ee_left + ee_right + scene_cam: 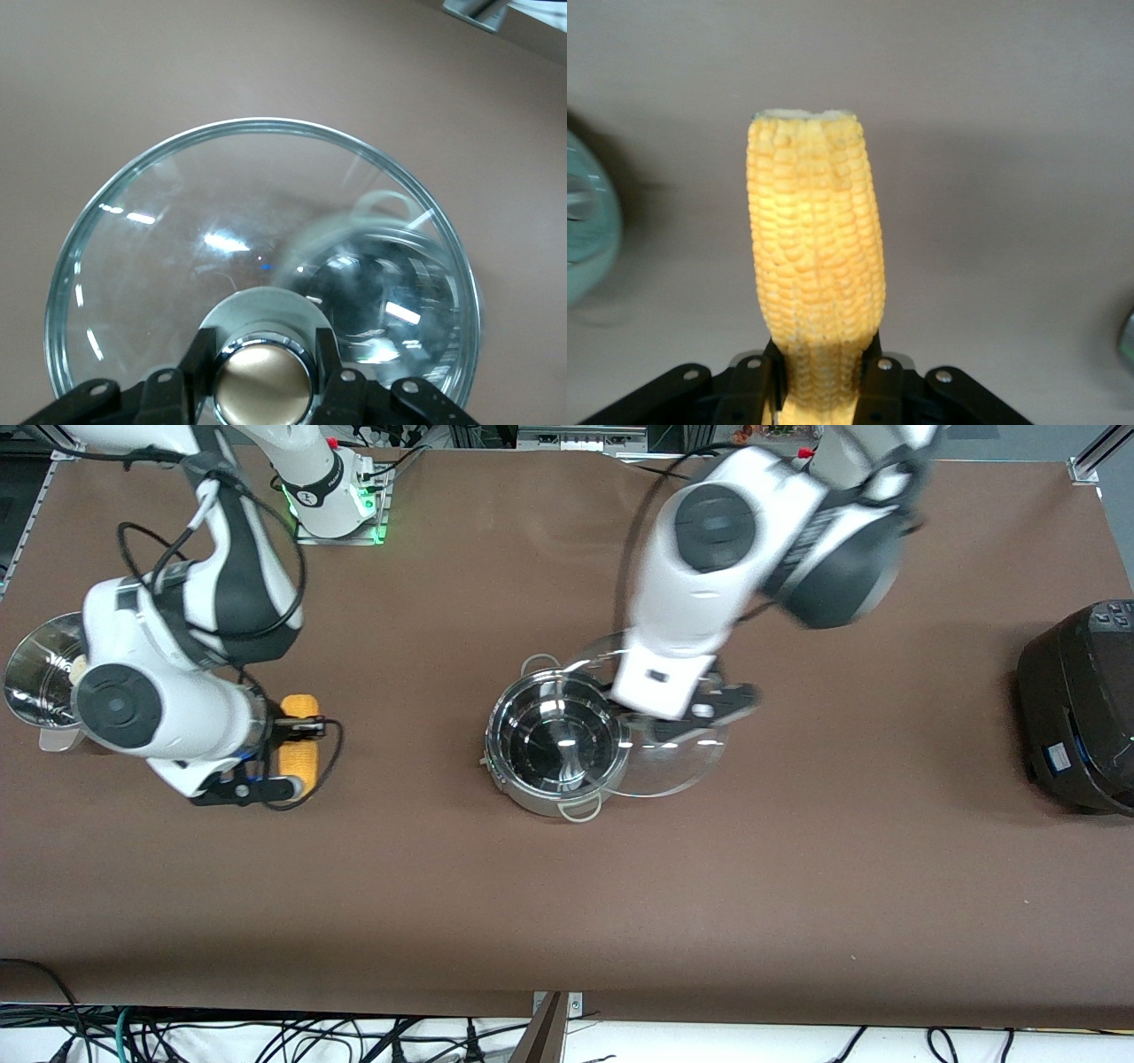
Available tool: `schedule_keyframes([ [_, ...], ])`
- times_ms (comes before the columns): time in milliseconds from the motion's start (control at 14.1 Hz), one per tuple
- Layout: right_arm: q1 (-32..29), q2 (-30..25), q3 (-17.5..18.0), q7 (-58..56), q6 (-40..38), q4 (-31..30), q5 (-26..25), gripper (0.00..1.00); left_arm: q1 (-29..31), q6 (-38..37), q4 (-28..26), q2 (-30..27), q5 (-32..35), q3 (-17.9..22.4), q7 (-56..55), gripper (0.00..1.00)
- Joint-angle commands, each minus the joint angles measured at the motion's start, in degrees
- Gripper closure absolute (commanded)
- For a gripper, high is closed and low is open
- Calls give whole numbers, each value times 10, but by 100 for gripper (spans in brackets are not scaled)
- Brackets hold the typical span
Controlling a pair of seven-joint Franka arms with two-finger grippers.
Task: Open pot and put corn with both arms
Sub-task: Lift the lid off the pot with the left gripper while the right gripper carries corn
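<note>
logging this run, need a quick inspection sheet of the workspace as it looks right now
surface: brown table, no spills seen
pot: open, mid-table, looks empty inside
lid: glass lid off the pot, held by its brass knob, overlapping the pot's rim toward the left arm's end
corn: cob gripped at one end, at the right arm's end of the table
clutter: steel steamer pot at the right arm's end; black cooker at the left arm's end
end effectors: left end effector shut on the knob; right end effector shut on the corn
cables: black cables on the arms, more below the table edge
surroundings: metal frame parts and a white surface beyond the table edges
</note>
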Motion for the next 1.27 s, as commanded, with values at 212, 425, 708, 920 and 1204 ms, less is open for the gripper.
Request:
schedule_keyframes([
  [212, 124, 52, 2, 204, 182, 10, 118, 100, 178, 48, -373, -241, -21, -2, 288, 100],
  [425, 182, 102, 3, 246, 340, 10, 152, 100, 213, 173, -496, -268, -23, 41, 396, 100],
  [708, 228, 171, 3, 290, 472, 7, 150, 96, 213, 434, -641, -230, -24, 63, 458, 100],
  [920, 229, 166, 0, 291, 437, 3, 142, 0, 213, 473, -653, -178, -24, 63, 459, 100],
  [1204, 226, 142, -2, 290, 384, 6, 115, 0, 212, 507, -653, -127, -24, 63, 459, 100],
])
